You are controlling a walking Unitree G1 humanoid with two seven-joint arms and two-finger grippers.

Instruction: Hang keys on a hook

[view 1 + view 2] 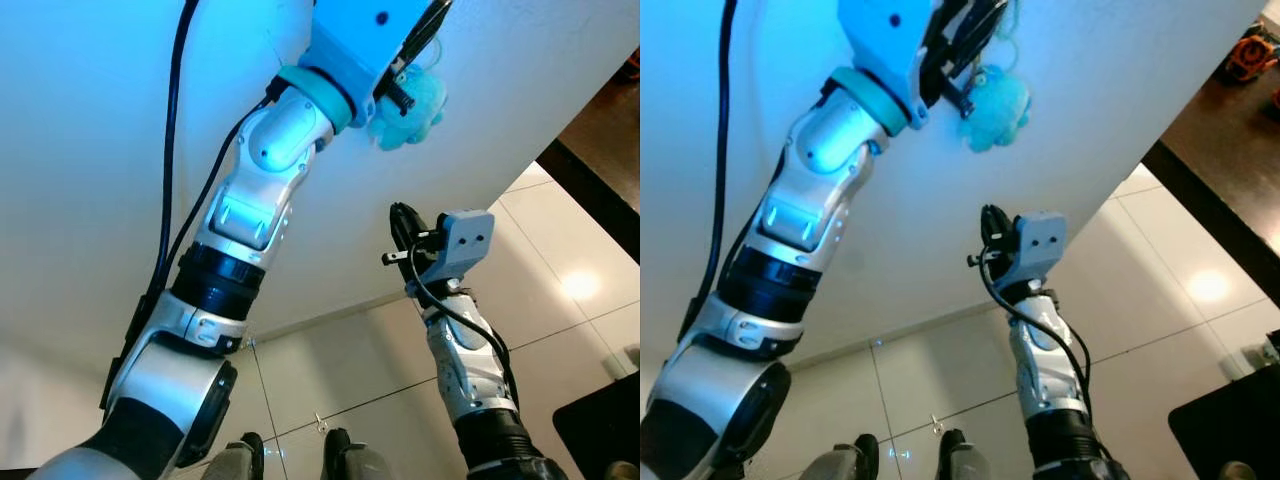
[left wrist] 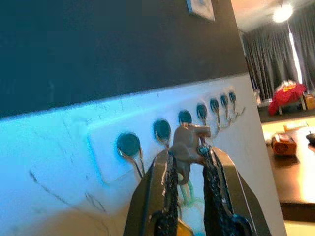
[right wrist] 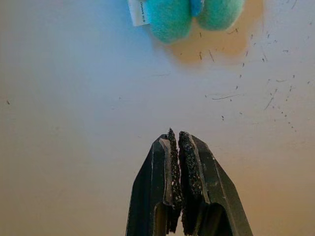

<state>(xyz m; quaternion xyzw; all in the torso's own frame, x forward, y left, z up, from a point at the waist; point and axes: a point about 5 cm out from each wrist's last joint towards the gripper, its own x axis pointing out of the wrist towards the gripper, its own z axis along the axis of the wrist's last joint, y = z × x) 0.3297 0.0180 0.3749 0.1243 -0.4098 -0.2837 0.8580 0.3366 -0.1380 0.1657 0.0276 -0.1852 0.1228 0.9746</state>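
My left gripper [image 2: 187, 164] is raised against the white wall and shut on the tan clasp [image 2: 188, 142] of the keys. A teal plush keychain [image 1: 408, 105] dangles just below it against the wall. The clasp sits in front of a white rail with a row of several round-headed metal hooks [image 2: 130, 146], in front of the third hook just below its head, close to the rail; whether it touches one I cannot tell. My right gripper [image 3: 178, 138] is shut and holds nothing. It points at the wall below the plush keychain [image 3: 192, 14], lower than the left arm [image 1: 265, 170].
A black cable [image 1: 172, 160] runs along my left arm. A dark counter [image 1: 590, 170] stands to the right along the wall's end. Glossy tiled floor [image 1: 560, 300] lies below, with my feet [image 1: 340, 455] near the wall and a black object [image 1: 600, 420] at the lower right.
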